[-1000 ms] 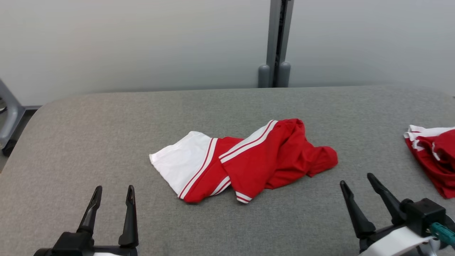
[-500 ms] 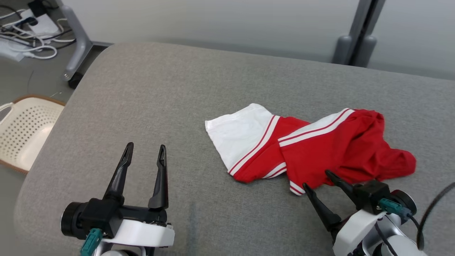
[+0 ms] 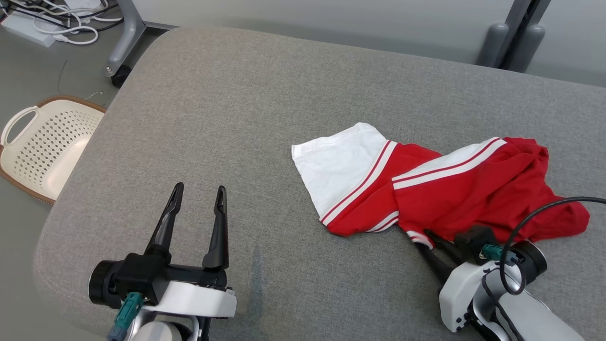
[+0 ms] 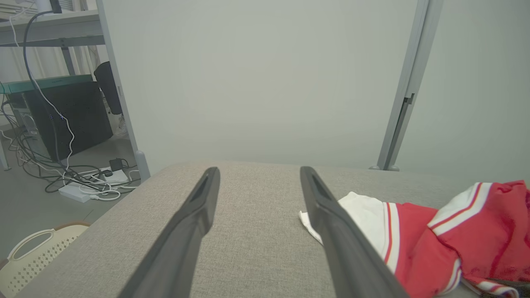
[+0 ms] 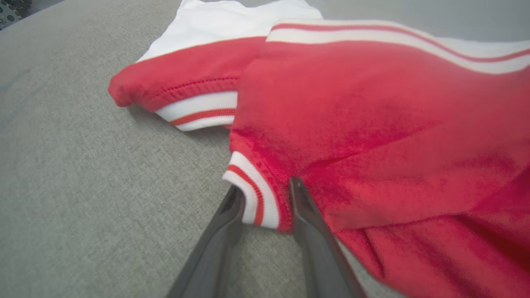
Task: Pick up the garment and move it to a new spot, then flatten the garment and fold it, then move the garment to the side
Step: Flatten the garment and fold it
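The garment (image 3: 450, 189) is a crumpled red top with a white panel and white stripes, lying right of centre on the grey padded table (image 3: 227, 109). My right gripper (image 3: 423, 238) is at its near edge. In the right wrist view the fingers straddle a striped cuff (image 5: 252, 198), and the right gripper (image 5: 265, 184) stands partly narrowed around it, the cloth resting on the table. My left gripper (image 3: 199, 189) hovers open and empty over bare table left of the garment (image 4: 455, 236), and the left gripper (image 4: 258, 171) points toward the far wall.
A cream perforated basket (image 3: 42, 142) sits on the floor beyond the table's left edge. Cables and a power strip (image 3: 57, 23) lie at the far left by a wheeled leg. A grey post (image 3: 516, 38) stands behind the table. A black cable (image 3: 535, 218) loops over my right wrist.
The head camera has swung left and down. My right gripper has moved forward onto the garment's cuff and its fingers have narrowed. The left gripper stays open.
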Motion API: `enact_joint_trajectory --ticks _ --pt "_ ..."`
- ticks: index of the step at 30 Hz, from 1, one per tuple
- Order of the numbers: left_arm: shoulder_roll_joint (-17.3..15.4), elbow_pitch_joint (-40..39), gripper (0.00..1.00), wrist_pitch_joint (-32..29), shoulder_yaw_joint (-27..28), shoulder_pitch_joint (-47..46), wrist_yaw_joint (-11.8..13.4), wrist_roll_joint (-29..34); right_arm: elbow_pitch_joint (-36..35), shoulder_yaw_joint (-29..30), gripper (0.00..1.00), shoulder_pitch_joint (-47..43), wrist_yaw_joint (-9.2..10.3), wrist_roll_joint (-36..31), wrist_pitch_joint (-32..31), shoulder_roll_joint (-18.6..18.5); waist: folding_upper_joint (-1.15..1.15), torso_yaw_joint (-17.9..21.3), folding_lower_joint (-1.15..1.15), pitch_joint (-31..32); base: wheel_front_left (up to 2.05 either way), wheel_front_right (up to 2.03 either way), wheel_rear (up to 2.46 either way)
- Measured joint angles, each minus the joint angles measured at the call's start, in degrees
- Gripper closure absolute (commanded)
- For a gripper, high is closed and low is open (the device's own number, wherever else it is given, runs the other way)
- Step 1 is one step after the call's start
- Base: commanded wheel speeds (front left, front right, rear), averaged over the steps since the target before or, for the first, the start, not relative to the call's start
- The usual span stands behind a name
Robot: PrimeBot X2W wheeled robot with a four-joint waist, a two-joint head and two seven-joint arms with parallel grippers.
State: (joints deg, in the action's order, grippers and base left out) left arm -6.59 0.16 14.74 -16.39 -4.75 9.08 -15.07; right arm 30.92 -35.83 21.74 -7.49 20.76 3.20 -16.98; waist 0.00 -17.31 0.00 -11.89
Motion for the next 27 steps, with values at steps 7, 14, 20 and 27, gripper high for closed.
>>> enact_joint_trajectory --ticks 7,14,20,27 --pt "-0.23 0.54 0.00 0.20 1.59 0.05 0.01 0.00 -2.23 0.11 1.00 0.99 0.01 1.62 4.71 0.89 0.00 1.65 0.00 0.61 0.00 0.00 0.00" --pt "-0.94 0.07 0.00 0.35 3.19 1.10 0.07 0.05 -14.56 1.72 1.00 3.40 -0.01 2.49 6.97 2.45 0.00 5.28 0.00 1.52 0.00 0.00 0.00" --pt "-1.40 -0.65 0.00 0.38 3.55 2.01 0.25 0.81 -22.40 11.51 1.00 3.86 0.00 3.80 8.11 4.69 0.00 9.52 0.00 2.06 0.00 0.00 0.00" --pt "-1.94 -1.48 0.00 0.07 3.41 1.92 0.68 1.47 -24.03 28.88 1.00 -6.56 0.00 4.43 8.37 5.82 0.00 14.52 0.00 1.48 0.00 0.00 0.00"
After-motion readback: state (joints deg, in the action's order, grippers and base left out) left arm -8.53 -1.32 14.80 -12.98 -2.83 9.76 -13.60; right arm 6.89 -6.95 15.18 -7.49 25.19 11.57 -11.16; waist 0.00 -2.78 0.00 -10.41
